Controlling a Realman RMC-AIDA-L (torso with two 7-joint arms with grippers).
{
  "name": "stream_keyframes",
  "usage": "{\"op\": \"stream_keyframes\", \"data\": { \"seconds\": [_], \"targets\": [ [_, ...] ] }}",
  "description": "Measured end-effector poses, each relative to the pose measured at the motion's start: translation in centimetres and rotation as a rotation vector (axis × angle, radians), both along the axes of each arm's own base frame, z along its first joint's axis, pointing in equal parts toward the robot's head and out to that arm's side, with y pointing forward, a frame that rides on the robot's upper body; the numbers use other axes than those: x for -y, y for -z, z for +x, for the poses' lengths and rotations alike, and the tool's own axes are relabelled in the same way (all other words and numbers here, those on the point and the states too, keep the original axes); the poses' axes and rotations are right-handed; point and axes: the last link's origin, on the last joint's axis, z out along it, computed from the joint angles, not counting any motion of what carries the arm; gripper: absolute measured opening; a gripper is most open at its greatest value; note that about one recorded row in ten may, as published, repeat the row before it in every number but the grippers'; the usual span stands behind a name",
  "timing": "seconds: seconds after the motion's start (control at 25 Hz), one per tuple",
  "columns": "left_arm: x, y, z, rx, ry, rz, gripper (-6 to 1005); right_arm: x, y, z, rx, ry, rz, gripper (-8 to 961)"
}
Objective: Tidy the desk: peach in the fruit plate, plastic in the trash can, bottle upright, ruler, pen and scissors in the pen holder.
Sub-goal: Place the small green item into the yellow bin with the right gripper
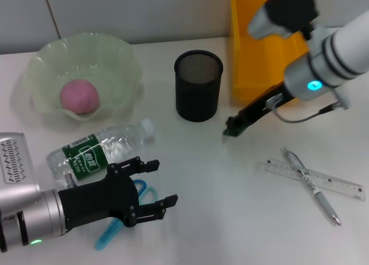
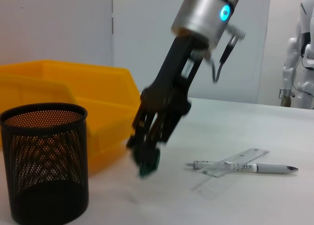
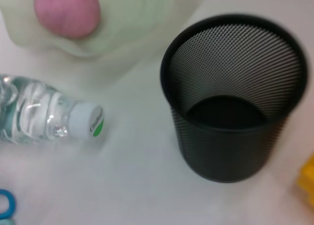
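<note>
Bare table lies open between the mesh holder and the crossed pen and ruler. The right gripper hangs just beside the holder, blocking that side. The yellow bin stands close behind.

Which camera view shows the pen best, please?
The head view: the pen lies fully visible, crossed over the ruler on the table. The left wrist view shows the pen low and side-on, farther off. The right wrist view does not show it.
</note>
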Motion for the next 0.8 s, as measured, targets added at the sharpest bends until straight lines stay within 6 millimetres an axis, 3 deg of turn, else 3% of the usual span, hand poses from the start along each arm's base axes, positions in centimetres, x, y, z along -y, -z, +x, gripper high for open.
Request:
{"op": "stream_keyframes", "data": {
  "seconds": [0.24,0.48,0.64,0.8],
  "targets": [
    [0.0,0.0,0.0,0.000,0.000,0.000,801,0.5,-5.3,-1.1,-0.054,-0.023,0.143,445],
    [-0.1,0.0,0.1,0.001,0.002,0.000,801,-0.3,-9.4,-0.7,-0.083,-0.027,0.310,459],
    [0.0,0.1,0.1,0.002,0.000,-0.004,801,-1.3,-11.1,0.0,-0.045,-0.031,0.408,467],
    [-0.1,0.1,0.2,0.002,0.002,-0.006,801,-2.5,-11.0,0.4,-0.021,-0.068,0.471,476]
  ]
}}
